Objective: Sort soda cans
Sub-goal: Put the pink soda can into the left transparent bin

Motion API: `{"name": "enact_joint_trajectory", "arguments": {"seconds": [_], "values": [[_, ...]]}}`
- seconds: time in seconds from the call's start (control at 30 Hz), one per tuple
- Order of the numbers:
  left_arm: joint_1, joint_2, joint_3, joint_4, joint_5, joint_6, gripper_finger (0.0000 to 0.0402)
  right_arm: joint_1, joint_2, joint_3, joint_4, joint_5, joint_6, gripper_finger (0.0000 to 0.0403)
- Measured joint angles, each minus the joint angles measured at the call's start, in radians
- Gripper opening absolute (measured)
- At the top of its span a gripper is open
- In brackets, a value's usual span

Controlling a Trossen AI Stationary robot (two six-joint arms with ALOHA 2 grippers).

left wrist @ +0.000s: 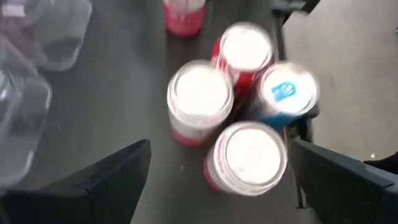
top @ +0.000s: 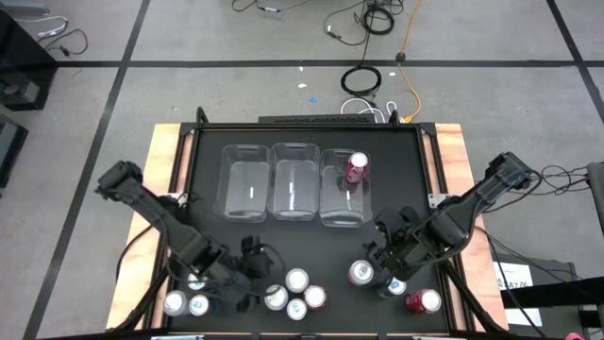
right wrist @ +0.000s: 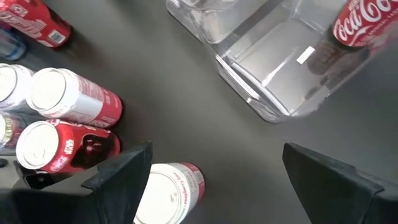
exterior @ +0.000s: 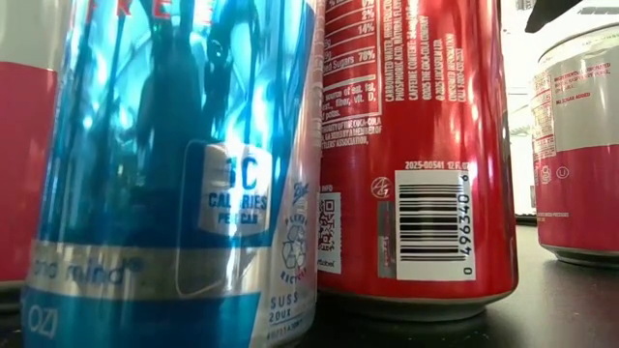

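Several soda cans stand upright along the table's near edge. A cluster of cans (top: 295,295) sits in the middle, three more cans (top: 187,303) stand at the left, and others (top: 408,291) at the right. One red can (top: 357,168) stands in the right clear bin (top: 340,203). My left gripper (top: 249,268) is open just left of the cluster; in its wrist view the nearest can (left wrist: 249,157) stands between and ahead of the fingers, apart from them. My right gripper (top: 380,249) is open above a pinkish-red can (right wrist: 172,193), facing the bins.
Three clear bins (top: 293,181) stand side by side in the middle of the black table; the left and middle ones hold no cans. In the low view a silver-blue can (exterior: 174,174) and a red can (exterior: 416,145) block the sight. Bare table lies between bins and cans.
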Motion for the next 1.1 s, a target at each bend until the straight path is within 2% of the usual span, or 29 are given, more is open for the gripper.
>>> {"name": "enact_joint_trajectory", "arguments": {"seconds": [0.33, 0.73, 1.1], "values": [[-0.046, 0.112, 0.007, 0.037, 0.091, -0.107, 0.0386, 0.01, 0.0, 0.0, -0.01, 0.0, 0.023, 0.0352], [-0.061, 0.194, 0.007, 0.048, 0.077, -0.135, 0.0386, 0.01, 0.0, 0.0, -0.01, 0.0, 0.023, 0.0352], [-0.048, 0.25, 0.007, 0.05, 0.037, -0.1, 0.0386, 0.01, 0.0, 0.0, -0.01, 0.0, 0.023, 0.0352]]}}
